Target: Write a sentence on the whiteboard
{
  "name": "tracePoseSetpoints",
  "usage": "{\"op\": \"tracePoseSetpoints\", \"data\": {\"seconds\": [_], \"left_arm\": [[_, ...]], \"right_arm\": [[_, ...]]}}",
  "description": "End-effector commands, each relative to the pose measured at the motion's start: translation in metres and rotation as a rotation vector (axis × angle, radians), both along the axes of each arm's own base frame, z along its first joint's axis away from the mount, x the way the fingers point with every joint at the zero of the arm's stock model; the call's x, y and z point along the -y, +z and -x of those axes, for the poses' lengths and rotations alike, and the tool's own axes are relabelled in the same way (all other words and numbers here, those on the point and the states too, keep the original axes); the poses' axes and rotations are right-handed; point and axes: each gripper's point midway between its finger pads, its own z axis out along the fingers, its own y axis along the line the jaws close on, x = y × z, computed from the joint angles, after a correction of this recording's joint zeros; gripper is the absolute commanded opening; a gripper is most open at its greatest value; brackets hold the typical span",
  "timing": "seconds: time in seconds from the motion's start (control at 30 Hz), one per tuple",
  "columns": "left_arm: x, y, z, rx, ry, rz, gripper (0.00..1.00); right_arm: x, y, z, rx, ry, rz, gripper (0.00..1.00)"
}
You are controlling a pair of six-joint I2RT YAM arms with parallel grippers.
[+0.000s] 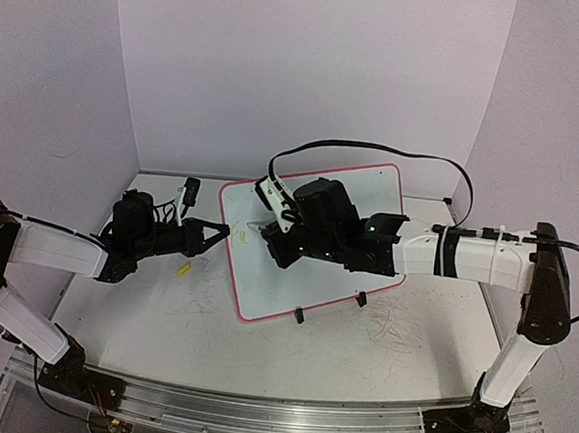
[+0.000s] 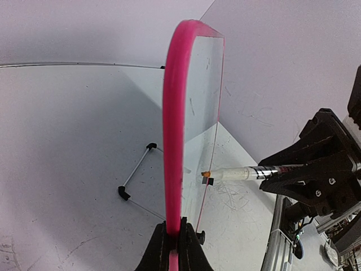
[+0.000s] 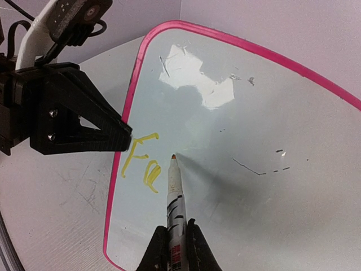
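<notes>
- Right wrist view: the right gripper (image 3: 176,232) has its fingers clamped on the barrel of a marker (image 3: 175,195). The tip points at the whiteboard (image 3: 259,192) just right of the writing. I cannot tell whether the tip touches the face.
- At the board's left edge, the left gripper (image 2: 176,234) is pinched tight on the pink rim, near the start of the writing.
- The whiteboard stands in the middle of the table (image 1: 131,314). It is propped at a lean on two black clip feet (image 1: 300,316), with a wire stand (image 2: 135,175) behind it.
- It has a glossy white face with bright glare patches, rounded corners and a thin red-pink rim. A few short dark marks sit on its right half.
- The sentence (image 3: 141,161) is only two yellow-green letters, an "F" and a rounder one, beside the left edge. Most of the line is not yet written.
- I judge the board thin, stiff and light, so pen pressure could push it back or slide it on its feet. The face is slick, so the rim is the place to hold, clear of the writing area.
- The marker looks slim and smooth. A mid-barrel grip with light pressure should suit it and not rock the board.
</notes>
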Motion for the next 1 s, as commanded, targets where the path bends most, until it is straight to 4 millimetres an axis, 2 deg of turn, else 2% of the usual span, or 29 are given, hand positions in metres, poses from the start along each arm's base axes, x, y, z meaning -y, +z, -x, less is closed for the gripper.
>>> {"op": "tracePoseSetpoints", "data": {"seconds": [0.0, 0.4, 0.53, 0.77, 0.97], "left_arm": [[0.003, 0.025, 0.004, 0.08, -0.026, 0.03, 0.0], [0.003, 0.026, 0.004, 0.083, -0.027, 0.028, 0.0], [0.003, 0.027, 0.004, 0.087, -0.026, 0.03, 0.0], [0.002, 0.027, 0.004, 0.086, -0.024, 0.029, 0.0], [0.002, 0.027, 0.004, 0.088, -0.025, 0.03, 0.0]], "right_arm": [[-0.007, 0.015, -0.006, 0.022, -0.003, -0.028, 0.0], [-0.002, -0.007, -0.011, -0.002, -0.043, 0.026, 0.0], [0.004, -0.005, -0.014, 0.009, -0.071, 0.041, 0.0], [0.011, 0.019, 0.006, 0.008, -0.001, -0.04, 0.0], [0.006, 0.001, 0.007, -0.018, 0.015, -0.013, 0.0]]}}
